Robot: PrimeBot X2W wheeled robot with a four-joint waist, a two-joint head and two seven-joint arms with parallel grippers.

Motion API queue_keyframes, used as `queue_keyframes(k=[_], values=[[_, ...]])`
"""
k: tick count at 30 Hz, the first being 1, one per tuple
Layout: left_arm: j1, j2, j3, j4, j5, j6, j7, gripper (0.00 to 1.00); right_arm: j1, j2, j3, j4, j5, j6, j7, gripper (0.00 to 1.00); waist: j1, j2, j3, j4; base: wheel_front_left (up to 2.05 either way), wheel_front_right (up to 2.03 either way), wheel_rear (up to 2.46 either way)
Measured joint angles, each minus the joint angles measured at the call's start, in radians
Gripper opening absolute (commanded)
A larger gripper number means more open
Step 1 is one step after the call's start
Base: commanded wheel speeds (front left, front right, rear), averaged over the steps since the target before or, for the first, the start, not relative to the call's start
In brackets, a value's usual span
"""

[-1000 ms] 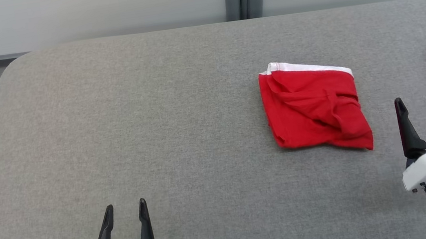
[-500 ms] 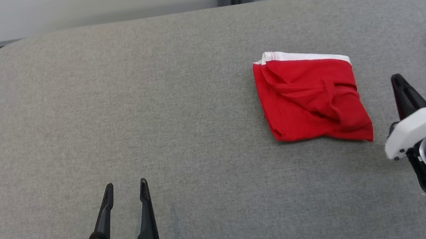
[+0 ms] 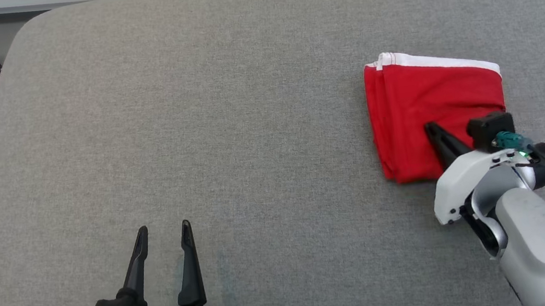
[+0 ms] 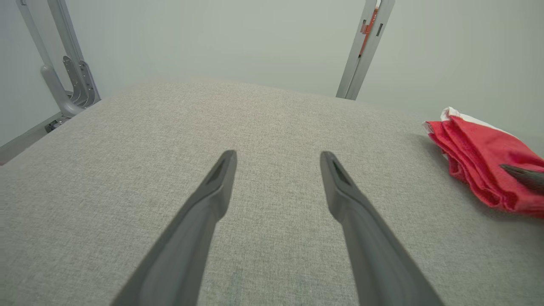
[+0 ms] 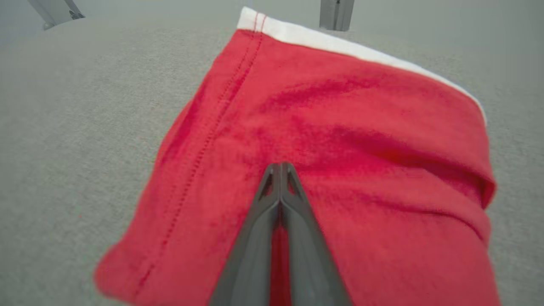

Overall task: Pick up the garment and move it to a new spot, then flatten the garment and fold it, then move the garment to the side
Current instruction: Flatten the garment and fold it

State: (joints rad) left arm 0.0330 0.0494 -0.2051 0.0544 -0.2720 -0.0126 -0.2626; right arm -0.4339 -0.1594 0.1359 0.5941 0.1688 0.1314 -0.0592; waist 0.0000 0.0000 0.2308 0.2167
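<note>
On the right side of the grey fabric-covered table (image 3: 192,105) you have the folded red cloth garment with a white waistband (image 3: 429,101). It lies flat, with the white band along its far edge and a stitched seam running down the side toward the robot's left. Your right gripper (image 3: 431,128) reaches over the near part of that garment, angled toward the upper left of the head view, and its two dark fingers are pressed together tip to tip. From the right wrist view the tips sit low over the middle of the red cloth, but you cannot tell whether any fabric is pinched between them. Your left gripper (image 3: 163,230) is at the lower left of the head view, well apart from the garment. Its fingers are spread wide, and bare grey table shows between them. Through the left wrist view you see the garment at the right edge as a stack of red layers with the dark tip of a right finger over it. Past the table's far edge a grey metal post (image 4: 361,55) stands against the pale wall.
</note>
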Motion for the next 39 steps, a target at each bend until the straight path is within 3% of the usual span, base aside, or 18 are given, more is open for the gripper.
queue_keyframes(k=[11,15,19,20,22,23,24,28,32,39], values=[[0.033,0.0,0.004,0.006,-0.002,0.012,0.0,1.0,0.063,0.014,0.242,0.007,0.068,0.0,0.03,0.0,0.0,0.0,-0.073,-0.004,0.0,0.0,0.0],[0.037,0.0,0.016,0.011,0.002,0.012,0.0,1.0,0.08,0.015,0.248,-0.023,0.09,0.0,-0.016,0.0,0.0,0.0,-0.105,-0.018,0.0,0.0,0.0],[0.059,0.0,0.039,0.017,0.014,0.012,0.0,1.0,0.14,-0.003,0.178,-0.086,0.113,0.0,-0.08,0.0,0.0,0.0,-0.148,-0.032,0.0,0.0,0.0],[0.065,0.0,0.043,0.019,0.017,0.012,0.0,1.0,0.157,-0.011,0.159,-0.101,0.111,0.0,-0.092,0.04,0.0,0.0,-0.157,-0.035,0.0,0.0,0.0],[0.079,0.0,0.052,0.025,0.025,0.008,0.0,1.0,0.207,-0.03,0.107,-0.153,0.103,0.0,-0.134,0.6,0.0,0.0,-0.181,-0.043,0.0,0.0,0.0],[0.086,0.0,0.057,0.029,0.029,0.004,0.0,1.0,0.235,-0.04,0.087,-0.189,0.103,0.0,-0.154,0.94,0.0,0.0,-0.194,-0.047,0.0,0.0,0.0],[0.091,0.0,0.061,0.032,0.031,0.002,0.0,1.0,0.259,-0.045,0.066,-0.212,0.102,0.0,-0.164,1.0,0.0,0.0,-0.203,-0.05,0.0,0.0,0.0],[0.12,0.0,0.084,0.053,0.045,-0.012,0.0,1.0,0.364,-0.078,-0.042,-0.297,0.074,0.0,-0.193,1.0,0.0,0.0,-0.233,-0.075,0.0,0.0,0.0],[0.139,0.0,0.099,0.083,0.053,-0.027,0.0,1.0,0.455,-0.088,-0.078,-0.358,0.06,0.0,-0.199,1.0,0.0,0.0,-0.25,-0.101,0.0,0.0,0.0],[0.161,0.0,0.113,0.11,0.054,-0.04,0.0,1.0,0.58,-0.054,-0.171,-0.454,0.057,0.0,-0.203,1.0,0.0,0.0,-0.273,-0.121,0.0,0.0,0.0]])
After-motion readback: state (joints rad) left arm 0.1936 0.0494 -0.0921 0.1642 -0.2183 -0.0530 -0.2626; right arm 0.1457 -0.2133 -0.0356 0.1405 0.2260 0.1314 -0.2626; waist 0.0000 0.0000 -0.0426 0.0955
